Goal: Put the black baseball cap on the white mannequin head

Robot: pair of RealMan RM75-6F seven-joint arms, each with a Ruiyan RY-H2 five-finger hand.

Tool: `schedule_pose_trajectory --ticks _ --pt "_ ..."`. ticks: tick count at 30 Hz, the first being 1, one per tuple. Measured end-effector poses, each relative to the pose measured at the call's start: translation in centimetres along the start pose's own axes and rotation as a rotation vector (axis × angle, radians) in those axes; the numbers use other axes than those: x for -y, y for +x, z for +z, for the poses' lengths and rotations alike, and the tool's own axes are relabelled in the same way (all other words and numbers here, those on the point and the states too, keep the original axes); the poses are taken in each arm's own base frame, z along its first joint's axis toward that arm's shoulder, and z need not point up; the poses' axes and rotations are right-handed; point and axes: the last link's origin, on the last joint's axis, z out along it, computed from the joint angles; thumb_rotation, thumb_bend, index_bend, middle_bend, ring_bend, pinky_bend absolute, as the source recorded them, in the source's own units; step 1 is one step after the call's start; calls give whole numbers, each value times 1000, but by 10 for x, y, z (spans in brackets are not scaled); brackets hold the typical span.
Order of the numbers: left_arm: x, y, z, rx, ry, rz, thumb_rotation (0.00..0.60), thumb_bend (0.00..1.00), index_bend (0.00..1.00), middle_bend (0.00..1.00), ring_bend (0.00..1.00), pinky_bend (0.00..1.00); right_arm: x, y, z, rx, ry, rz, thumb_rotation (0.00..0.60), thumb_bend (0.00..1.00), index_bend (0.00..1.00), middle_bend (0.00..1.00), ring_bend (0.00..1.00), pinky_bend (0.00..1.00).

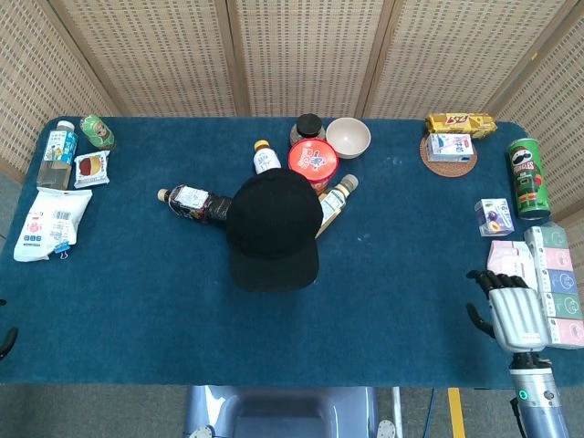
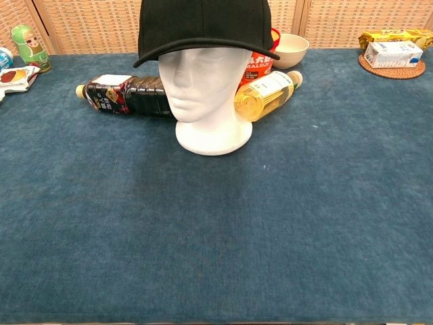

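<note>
On the white mannequin head [image 2: 203, 81] sits the black baseball cap [image 2: 203, 27], brim forward; a knock could tip it, though the right hand [image 1: 516, 310] holds nothing, fingers apart (well clear, far right). The bowl [image 1: 348, 137] looks empty. Left hand: only fingertips seen.

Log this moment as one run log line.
black baseball cap: on white mannequin head | right hand: empty, at table's right edge | left hand: barely visible

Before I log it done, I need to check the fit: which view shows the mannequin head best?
The chest view: the head faces it, cap seated on top. From the head view, the cap hides it.
</note>
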Motion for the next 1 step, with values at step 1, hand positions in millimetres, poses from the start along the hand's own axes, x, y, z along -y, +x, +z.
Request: schedule_pose_trajectory --ticks 1 --pt "0 0 0 -1 1 1 543 288 348 200 166 238 -1 -1 -1 3 0 0 600 334 335 412 426 396"
